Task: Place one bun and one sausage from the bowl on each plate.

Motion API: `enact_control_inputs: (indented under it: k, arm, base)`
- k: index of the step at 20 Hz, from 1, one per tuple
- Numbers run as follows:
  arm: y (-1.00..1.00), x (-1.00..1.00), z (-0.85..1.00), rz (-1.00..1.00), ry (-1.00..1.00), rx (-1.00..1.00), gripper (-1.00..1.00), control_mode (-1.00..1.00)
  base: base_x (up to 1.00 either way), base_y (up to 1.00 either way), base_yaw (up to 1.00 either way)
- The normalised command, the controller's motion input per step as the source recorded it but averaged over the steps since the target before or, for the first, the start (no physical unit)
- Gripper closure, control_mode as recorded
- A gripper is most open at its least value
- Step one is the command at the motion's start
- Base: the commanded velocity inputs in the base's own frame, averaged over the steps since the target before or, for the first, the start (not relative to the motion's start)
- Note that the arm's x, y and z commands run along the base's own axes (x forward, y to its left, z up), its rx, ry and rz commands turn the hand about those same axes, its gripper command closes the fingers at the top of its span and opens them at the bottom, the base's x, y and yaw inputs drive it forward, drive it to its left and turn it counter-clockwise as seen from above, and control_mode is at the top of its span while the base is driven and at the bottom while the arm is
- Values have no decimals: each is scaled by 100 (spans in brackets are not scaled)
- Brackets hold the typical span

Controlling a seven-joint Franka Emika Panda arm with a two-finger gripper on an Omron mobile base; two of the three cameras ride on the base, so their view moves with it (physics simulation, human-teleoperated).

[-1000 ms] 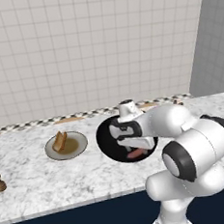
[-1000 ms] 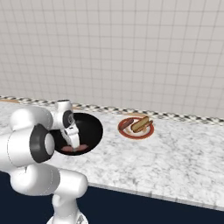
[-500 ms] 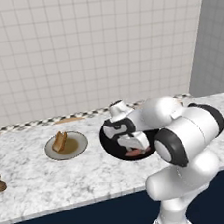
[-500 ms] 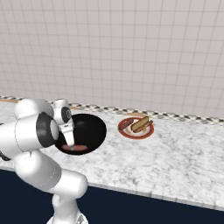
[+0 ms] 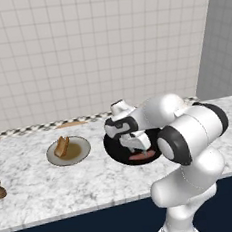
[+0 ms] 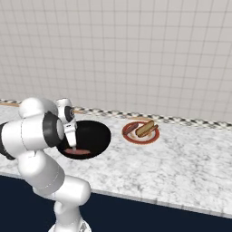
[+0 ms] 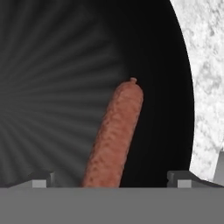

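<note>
In the bowl (image 7: 52, 65), sausage (image 7: 114, 135) seemingly between spread fingertips (image 7: 41, 178).

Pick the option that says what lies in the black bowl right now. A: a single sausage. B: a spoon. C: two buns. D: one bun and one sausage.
A: the hand view shows a lone sausage lying on the dark floor of the bowl, with the open gripper hanging above it; both base views also show just that one sausage near the bowl's front edge.
</note>
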Motion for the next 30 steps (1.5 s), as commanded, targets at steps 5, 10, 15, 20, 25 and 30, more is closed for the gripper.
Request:
enact_control_inputs:
  k: [5,10,15,20,25,30]
  arm:
    - [-9,37,0,0,-1,1,-100,-100]
    - [-11,-30,-53,8,-3,1,-100,-100]
    - [-20,-41,-37,0,-4,13,-100,-100]
    - [-20,-39,-64,-1,-15,11,-100,-100]
    - [9,57,-88,0,-11,-2,-100,-100]
    - [6,14,-94,0,-9,-6,-100,-100]
  base:
    - [0,0,0]
    - [0,0,0]
    - [0,0,0]
    - [0,0,0]
    - [0,0,0]
    - [0,0,0]
